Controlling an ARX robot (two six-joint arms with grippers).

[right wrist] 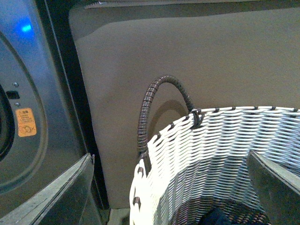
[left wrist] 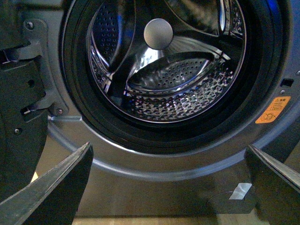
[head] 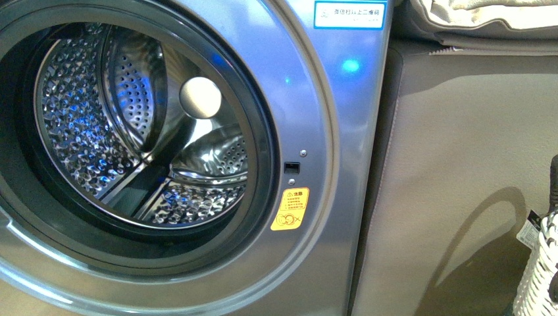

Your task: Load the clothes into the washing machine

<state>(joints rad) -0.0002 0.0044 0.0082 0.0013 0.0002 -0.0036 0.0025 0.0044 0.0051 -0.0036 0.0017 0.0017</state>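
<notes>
The washing machine point(head: 329, 131) fills the left of the room as I stand here. Its round porthole is open, and the perforated steel of the drum point(head: 85, 118) catches blue glints of light. A yellow sticker point(head: 290, 209) sits on the silver front just right of the porthole's dark rubber seal. Hard against the machine's right side stands a grey-beige cabinet point(head: 460, 164), with cream fabric point(head: 487, 13) lying on its top. A white woven basket point(head: 536, 276) stands in front of the cabinet, at its far right.

The left tool point(left wrist: 168, 146) hangs in front of the porthole, facing straight into the drum. Its two dark fingers point(left wrist: 56, 187) are spread wide and grip nothing. The door hinge point(left wrist: 40, 70) shows on the far side of the opening from the sticker.

The right tool point(right wrist: 168, 154) hovers over the basket's mouth, beside the dark wrapped handle point(right wrist: 154, 93) that arches above the rim. It too is spread wide, with nothing between its fingers. The clothes point(right wrist: 216, 218) lie down inside the basket; only a small dark blue patch shows, well below the rim and apart from the tool. How much fabric is there I cannot tell.
</notes>
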